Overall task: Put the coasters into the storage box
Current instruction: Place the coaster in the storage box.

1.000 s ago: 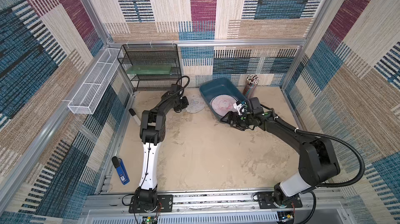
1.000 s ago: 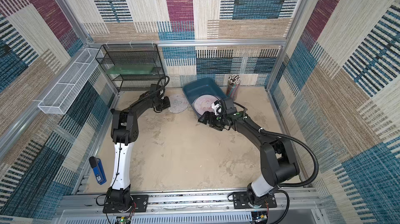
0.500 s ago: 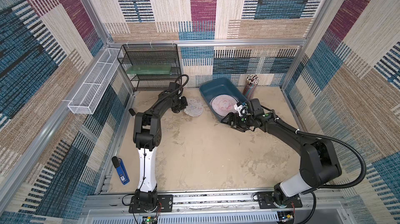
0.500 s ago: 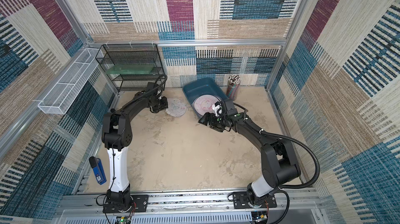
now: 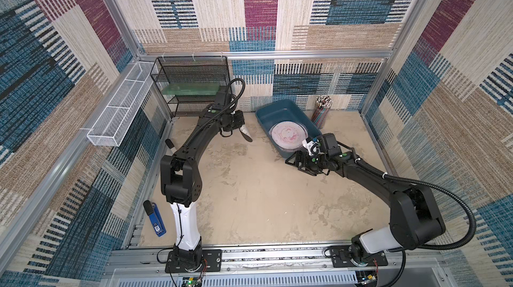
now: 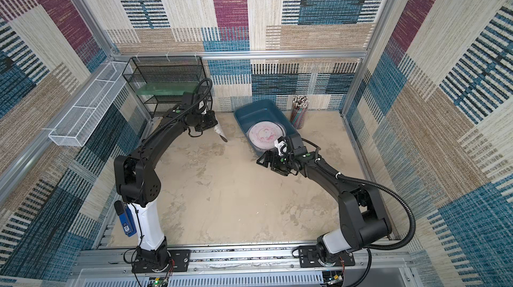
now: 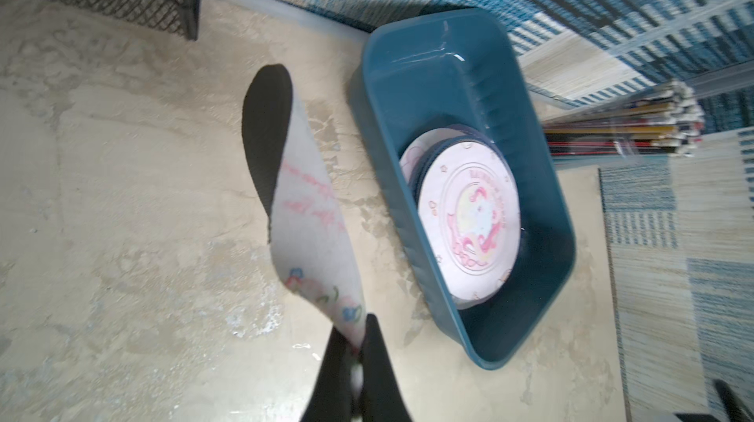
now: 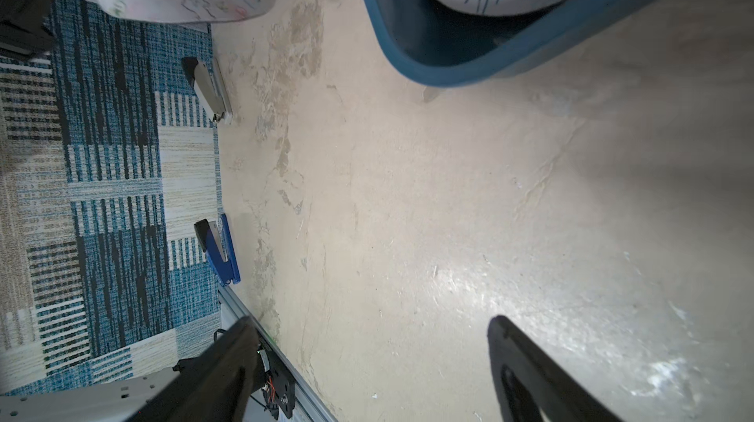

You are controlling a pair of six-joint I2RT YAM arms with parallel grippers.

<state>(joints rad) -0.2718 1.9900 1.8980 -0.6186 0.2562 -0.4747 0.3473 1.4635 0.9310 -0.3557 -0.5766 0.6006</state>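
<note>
**A:** One coaster is off the table, then. What changes in this last second?

**B:** Your left gripper [image 7: 359, 330] lifts it. The earlier top views show the thin round pastel-printed coaster [image 7: 314, 211] lying flat on the mottled beige tabletop [image 5: 249, 188]. Now it hangs clear of the surface, curling, with its dark underside showing. The clenched black jaws pinch it by the rim.

**A:** Where is it relative to the box?

**B:** It is just beside the teal-blue rectangular plastic storage box [image 7: 440, 85], not yet over it. In both top views it sits on the side of the box that faces the black wire-mesh shelf rack [image 5: 191, 88].

**A:** What is already inside?

**B:** A stack of round coasters [image 7: 469, 228] with a pink cartoon print on top. It lies at the end of the box floor nearer your right arm.

**A:** And that arm?

**B:** Your right gripper [image 8: 371, 324] has shifted only slightly. Its jaws are spread wide and hold nothing, and it sits low over bare table just beside the box's near corner.

**A:** So what is left to do?

**B:** I see no other coaster on the table, so I judge this one to be the last. You need to carry it across the rim and let go above the stack. It is floppy, and the dangling edge could catch the wall, so keep it high as you cross.
</note>
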